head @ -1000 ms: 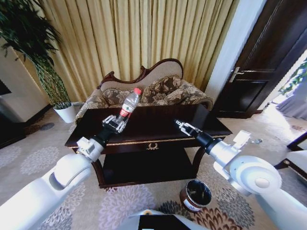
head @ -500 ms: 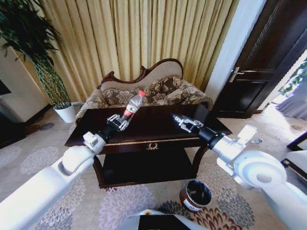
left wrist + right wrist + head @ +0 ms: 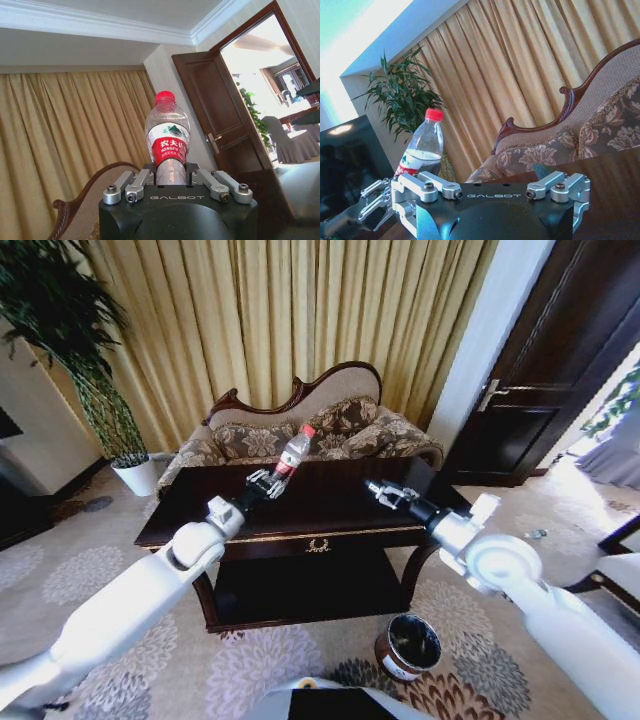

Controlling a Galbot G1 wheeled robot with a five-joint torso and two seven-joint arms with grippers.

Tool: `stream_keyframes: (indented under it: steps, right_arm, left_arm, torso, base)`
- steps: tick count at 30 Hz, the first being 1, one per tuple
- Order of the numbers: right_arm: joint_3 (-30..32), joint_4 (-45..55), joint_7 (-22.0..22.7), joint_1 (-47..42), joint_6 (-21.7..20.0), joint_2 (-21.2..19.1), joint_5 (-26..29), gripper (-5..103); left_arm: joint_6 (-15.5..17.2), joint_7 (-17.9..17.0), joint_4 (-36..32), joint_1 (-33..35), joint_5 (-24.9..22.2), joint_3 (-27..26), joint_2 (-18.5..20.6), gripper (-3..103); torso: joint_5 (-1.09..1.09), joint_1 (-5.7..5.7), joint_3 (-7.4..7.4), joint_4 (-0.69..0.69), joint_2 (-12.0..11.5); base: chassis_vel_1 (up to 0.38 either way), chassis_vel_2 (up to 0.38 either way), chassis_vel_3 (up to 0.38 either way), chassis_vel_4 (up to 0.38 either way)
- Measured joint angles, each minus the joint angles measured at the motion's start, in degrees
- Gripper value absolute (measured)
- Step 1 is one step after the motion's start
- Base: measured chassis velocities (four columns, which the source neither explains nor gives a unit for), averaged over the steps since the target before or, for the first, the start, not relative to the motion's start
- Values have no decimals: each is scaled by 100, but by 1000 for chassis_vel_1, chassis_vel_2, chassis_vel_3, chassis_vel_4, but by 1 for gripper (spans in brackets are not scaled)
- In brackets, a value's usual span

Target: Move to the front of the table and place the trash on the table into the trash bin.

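The left gripper [image 3: 268, 483] pinches the bottle [image 3: 293, 453] low on its body, holding it lifted and tilted above the table [image 3: 330, 502], clear for carrying. The right gripper [image 3: 385, 493] hovers spread over the table. The trash bin [image 3: 408, 646] stands on the floor, well apart.

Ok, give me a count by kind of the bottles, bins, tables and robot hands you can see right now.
Bottles: 1, the bottle in the left hand
Bins: 1, the trash bin
Tables: 1, the table
Hands: 2, with the right hand
Total: 5
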Motion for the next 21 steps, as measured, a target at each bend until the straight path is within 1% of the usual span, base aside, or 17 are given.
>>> stream_keyframes:
  steps: [2, 5, 6, 9, 13, 16, 20, 21]
  right_arm:
    - [-84, -47, 0, 92, 0, 13, 0, 100]
    - [-597, -249, 32, 640, -2, 141, 1, 100]
    - [-597, -249, 32, 640, -2, 141, 1, 100]
    - [-920, -355, 102, 1069, -8, 315, 9, 100]
    - [-1057, -402, 143, 1270, -10, 449, 4, 100]
    - [-1118, -417, 164, 1372, -13, 566, -19, 100]
    - [-1159, -444, 164, 1448, -22, 595, -43, 100]
    - [-1159, -444, 164, 1448, -22, 595, -43, 100]
  left_arm:
    - [20, -8, 17, -65, 2, 59, -31, 28]
    - [99, -72, 62, -329, -2, 367, -166, 28]
    - [99, -72, 62, -329, -2, 367, -166, 28]
    - [188, -145, 61, -471, -10, 612, -262, 28]
    - [252, -219, 57, -575, -15, 802, -347, 28]
    - [303, -277, 52, -776, -42, 1107, -421, 28]
    - [376, -307, 71, -1056, -106, 1383, -499, 28]
    - [376, -307, 71, -1056, -106, 1383, -499, 28]
  torso:
    - [1, 0, 0, 0, 0]
    - [0, 0, 0, 0, 0]
    - [0, 0, 0, 0, 0]
    - [-1, 0, -1, 1, 0]
    - [-1, 0, -1, 2, 0]
    - [0, 0, 0, 0, 0]
    - [0, 0, -1, -1, 1]
    - [0, 0, -1, -1, 1]
  base:
    - [0, 0, 0, 0]
    - [0, 0, 0, 0]
    - [0, 0, 0, 0]
    - [0, 0, 0, 0]
    - [0, 0, 0, 0]
    - [0, 0, 0, 0]
    - [0, 0, 0, 0]
    - [0, 0, 0, 0]
